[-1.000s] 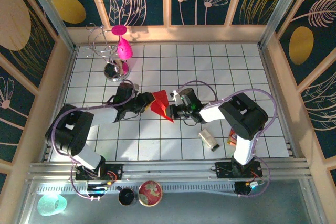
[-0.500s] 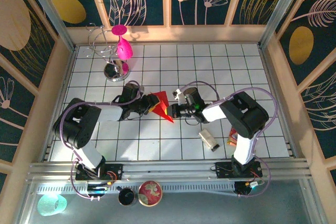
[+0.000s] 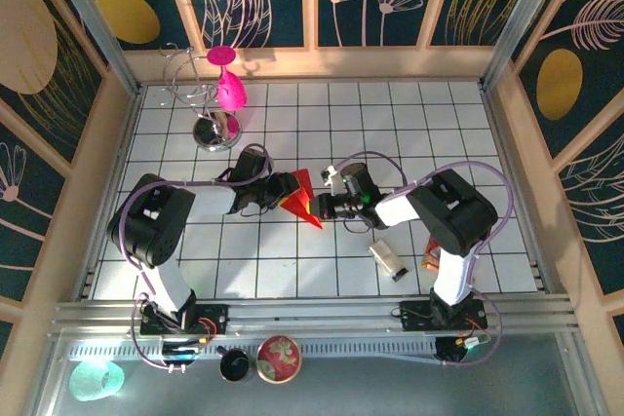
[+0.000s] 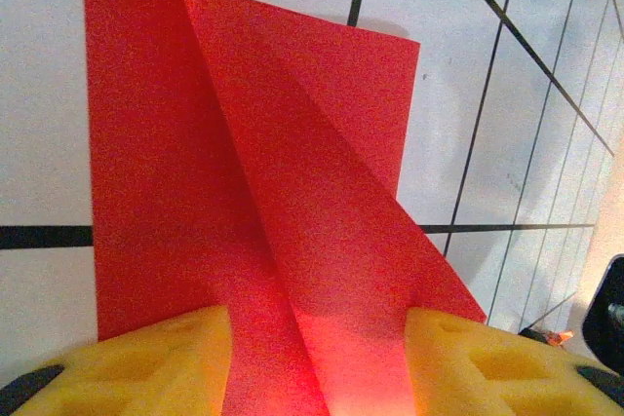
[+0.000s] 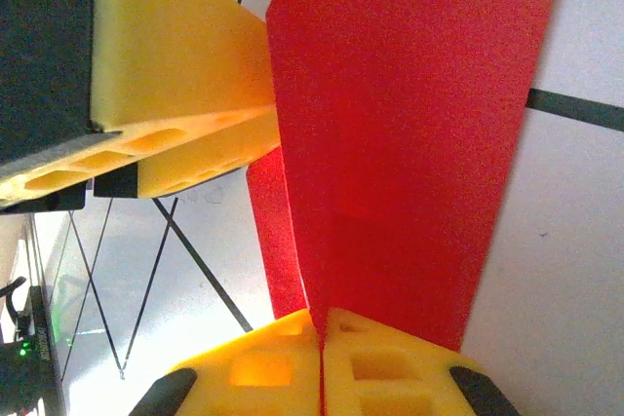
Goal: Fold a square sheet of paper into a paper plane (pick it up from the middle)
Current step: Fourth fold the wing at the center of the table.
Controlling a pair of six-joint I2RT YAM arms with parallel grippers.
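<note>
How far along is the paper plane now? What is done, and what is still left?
Done: the red paper has long diagonal creases and narrows to a point.
In hand: the right hand is pinched shut on the paper. The left hand is open, with a raised flap between its pads.
Left: the flaps stand loose and are not pressed flat, so it is not yet a finished dart.
</note>
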